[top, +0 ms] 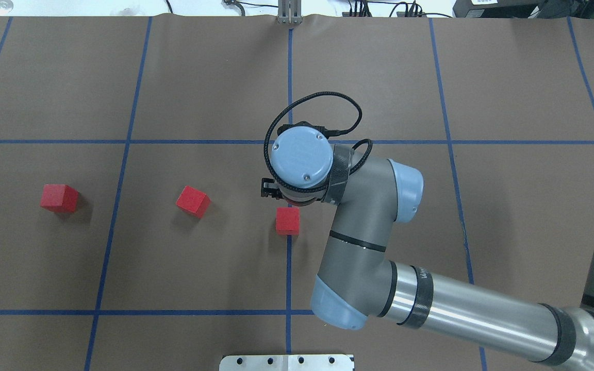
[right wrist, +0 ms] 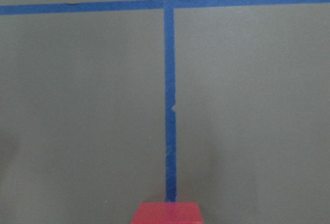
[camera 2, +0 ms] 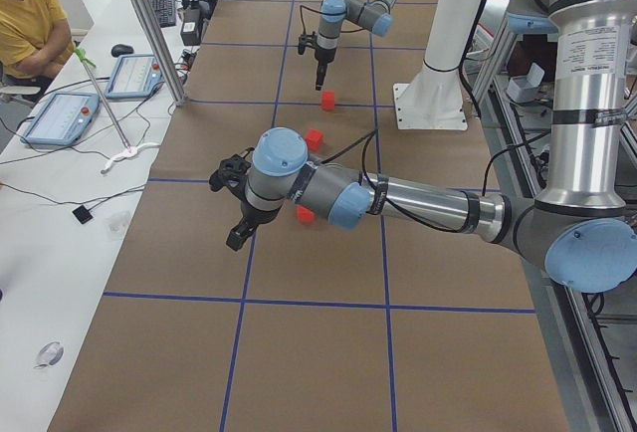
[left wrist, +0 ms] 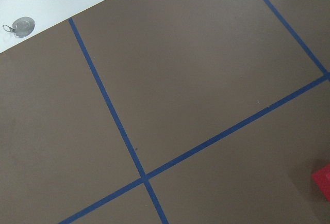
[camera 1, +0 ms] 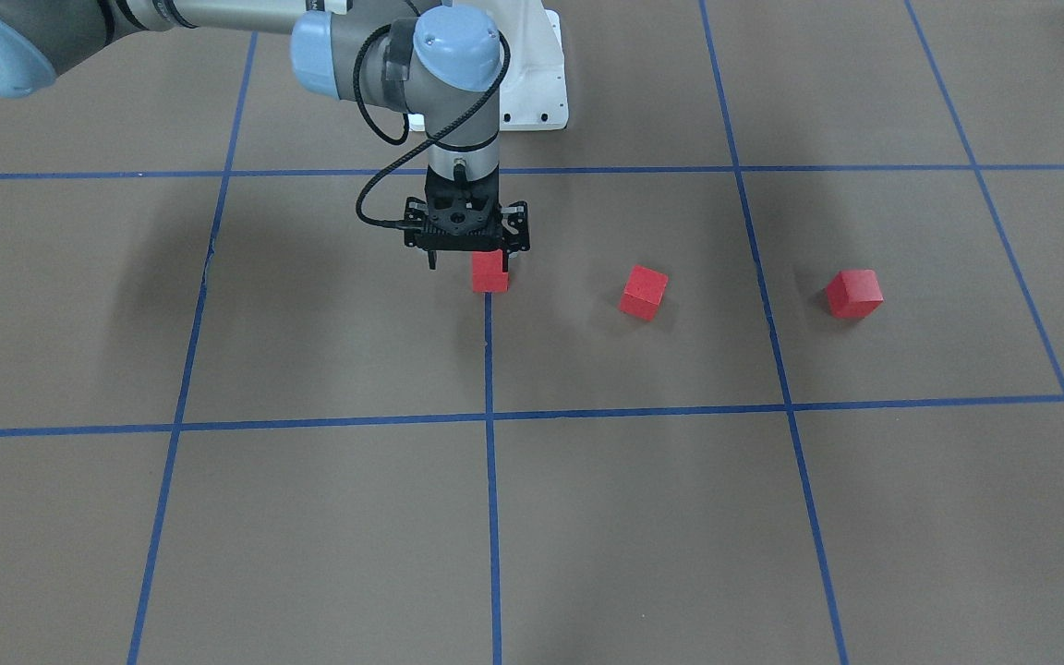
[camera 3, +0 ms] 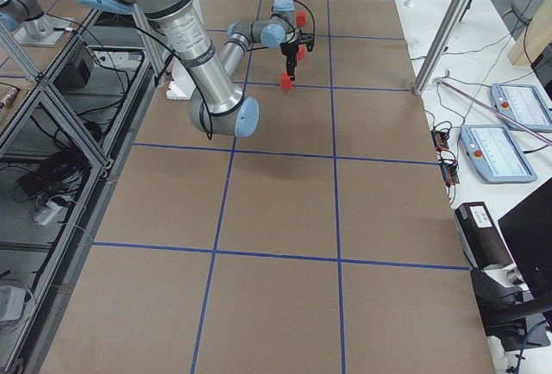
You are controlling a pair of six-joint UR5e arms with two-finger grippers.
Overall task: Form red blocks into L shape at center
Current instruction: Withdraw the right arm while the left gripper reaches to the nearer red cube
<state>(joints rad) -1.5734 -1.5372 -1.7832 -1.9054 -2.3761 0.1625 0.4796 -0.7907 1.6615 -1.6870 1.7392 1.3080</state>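
Observation:
Three red blocks lie in a row on the brown floor. One block (camera 1: pixel 489 275) (top: pixel 287 221) rests on the vertical blue tape line of the center (top: pixel 289 263). A second (camera 1: pixel 643 292) (top: pixel 193 201) and a third (camera 1: pixel 854 294) (top: pixel 59 198) lie further toward the robot's left. My right gripper (camera 1: pixel 467 263) hangs open just above the center block, one finger overlapping its top edge; the right wrist view shows that block (right wrist: pixel 167 212) at its bottom edge. My left gripper (camera 2: pixel 239 215) hovers beside the third block (camera 2: pixel 306 215); I cannot tell whether it is open.
The white robot base plate (camera 1: pixel 532 92) (top: pixel 286 362) stands on the center line at the robot's side. Along the far side runs a white bench (camera 2: pixel 70 183) with pendants, cables and a seated person (camera 2: pixel 30 24). An aluminium post (camera 2: pixel 149 24) rises at the table edge.

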